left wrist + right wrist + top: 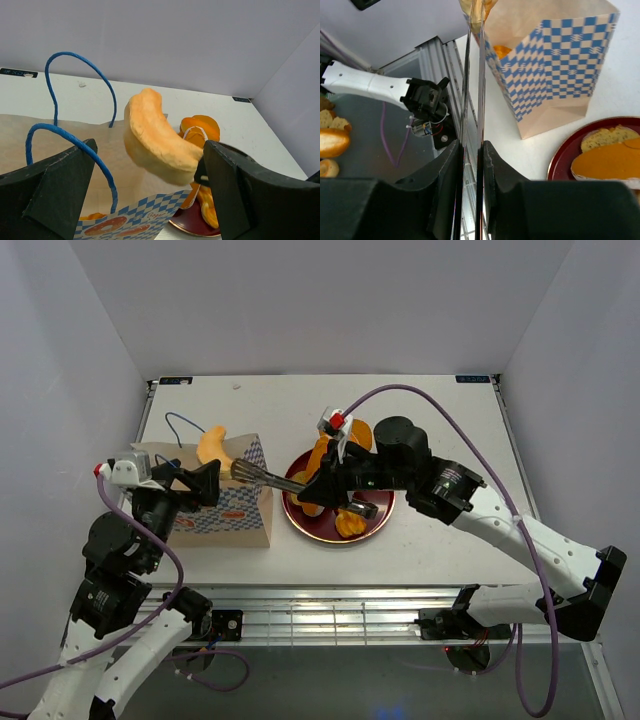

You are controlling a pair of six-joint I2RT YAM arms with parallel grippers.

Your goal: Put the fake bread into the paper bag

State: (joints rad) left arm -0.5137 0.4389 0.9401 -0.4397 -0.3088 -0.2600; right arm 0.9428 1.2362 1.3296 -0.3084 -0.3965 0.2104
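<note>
A long golden bread loaf [211,445] hangs over the open mouth of the paper bag [232,510], pinched at the tip of metal tongs [270,478]. My right gripper [318,485] is shut on the tongs' handles [472,75]. My left gripper [208,481] is open, its fingers [60,185] spread wide at the bag's near rim [125,210], with the loaf [155,137] above and between them. Another bread piece [92,216] lies inside the bag. More bread pieces [345,522] lie on the dark red plate [300,523] right of the bag.
The bag's blue cord handles [75,62] stand up beside my left finger. The plate [560,162] sits close to the bag's base [550,117]. A metal rail [330,615] runs along the table's front edge. White walls close in the back and sides.
</note>
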